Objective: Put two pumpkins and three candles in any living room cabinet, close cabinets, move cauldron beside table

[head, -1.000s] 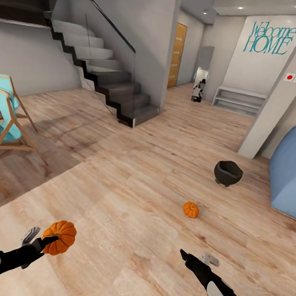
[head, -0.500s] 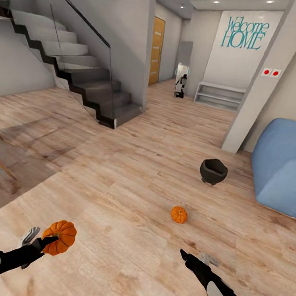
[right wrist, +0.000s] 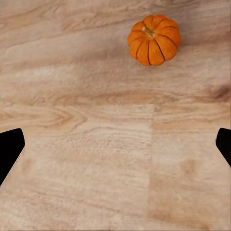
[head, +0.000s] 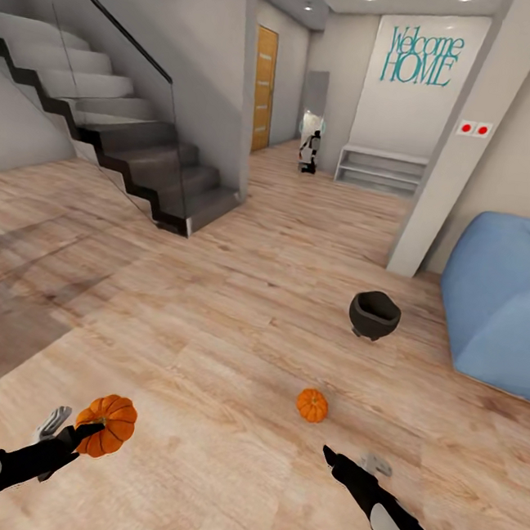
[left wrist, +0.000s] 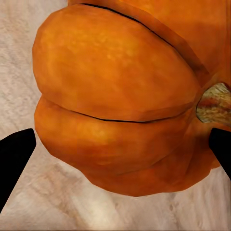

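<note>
With one pumpkin (head: 107, 426) clamped in our left gripper (head: 73, 434), our empty right gripper (right wrist: 115, 149) spread wide could nudge the second pumpkin (head: 312, 404) rolling across the floor (head: 235, 311) towards the cauldron (head: 374, 314).

Two slim black arms, each with a pale grey oval panel and a black-fingered, grey-bracketed tool

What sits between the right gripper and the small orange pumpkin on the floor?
Nothing visible. The right gripper is open and empty, and only bare wooden floor separates it from the small ribbed orange pumpkin. The black cauldron stands farther off, behind the pumpkin.
</note>
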